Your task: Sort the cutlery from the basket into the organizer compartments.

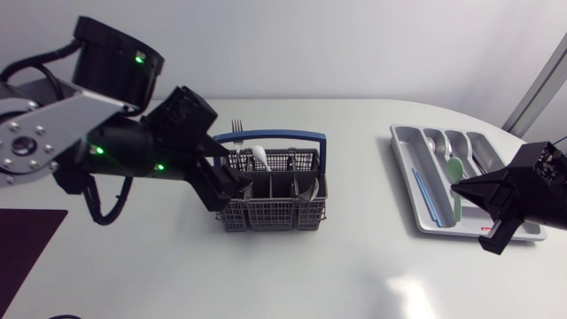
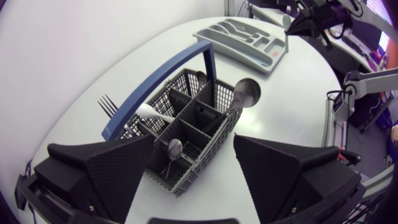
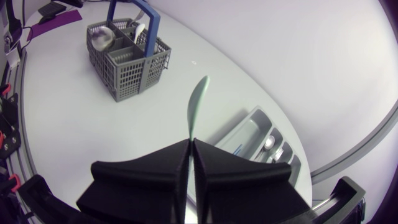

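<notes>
Right gripper [image 3: 190,142] has its fingers pressed flat together on the handle of a green spoon [image 3: 196,106], bowl out ahead of the tips, and that is a firm clamp, no gap showing. From above, the spoon hangs over the organizer [image 1: 403,164] at the right side of the table, its long axis running along the compartments rather than across them, so it looks lined up for a straight drop. Silver spoons [image 1: 432,142] lie at the far ends of the neighbouring slots; which slot sits exactly beneath the green one is hard to call from here. Over at the basket [image 1: 270,208], well apart from the organizer and off towards the left arm, the left gripper [image 2: 194,142] hovers with its fingers spread wide, nothing between the pads. Below it, in the basket's near compartment, stands a small spoon [image 2: 175,147], handle down, bowl up, but the gripper is tilted, so the approach there looks like a slanted descent around the bowl. A white spoon [image 2: 152,113] and a fork [image 2: 107,104] stand further along by the blue handle, and a large spoon [image 2: 247,92] leans at the far side. The right arm seems the one in play: lower, let go, and the green spoon is sorted, with the left clearly nearer for the following pick.
</notes>
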### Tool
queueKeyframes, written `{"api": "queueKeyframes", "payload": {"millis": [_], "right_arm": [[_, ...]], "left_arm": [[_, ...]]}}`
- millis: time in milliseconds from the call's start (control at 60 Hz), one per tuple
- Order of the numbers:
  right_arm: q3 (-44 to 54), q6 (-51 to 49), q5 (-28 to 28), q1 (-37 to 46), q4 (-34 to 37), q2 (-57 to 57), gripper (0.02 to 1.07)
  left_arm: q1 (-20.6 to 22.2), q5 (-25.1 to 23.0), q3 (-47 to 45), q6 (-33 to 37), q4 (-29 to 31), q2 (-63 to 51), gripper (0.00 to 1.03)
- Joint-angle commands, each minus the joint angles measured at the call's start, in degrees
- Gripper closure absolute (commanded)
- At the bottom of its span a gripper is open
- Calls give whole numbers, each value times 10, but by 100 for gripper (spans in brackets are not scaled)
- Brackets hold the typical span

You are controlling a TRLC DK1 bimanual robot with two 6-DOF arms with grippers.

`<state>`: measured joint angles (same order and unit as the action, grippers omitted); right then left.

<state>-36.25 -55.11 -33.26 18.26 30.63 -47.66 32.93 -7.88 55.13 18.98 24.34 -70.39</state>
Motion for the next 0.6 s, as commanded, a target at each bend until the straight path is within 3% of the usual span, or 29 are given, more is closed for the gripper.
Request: {"api": "queueKeyframes", "payload": {"millis": [0,117,200,583], "right_arm": [[14,-54,-17,38,-13,-28,101],[17,-105,-40,95,-14,-39,101],[28,-138,-44,122,-26,-39,101],[61,-271,-63,238,-151,-130,101]], "left_arm": [[31,53,-28,17,-17,-25,19],[65,126,-22,15,-21,-49,20],[72,150,-15,12,-23,-61,20],[68,161,-8,4,-20,-67,20]]}}
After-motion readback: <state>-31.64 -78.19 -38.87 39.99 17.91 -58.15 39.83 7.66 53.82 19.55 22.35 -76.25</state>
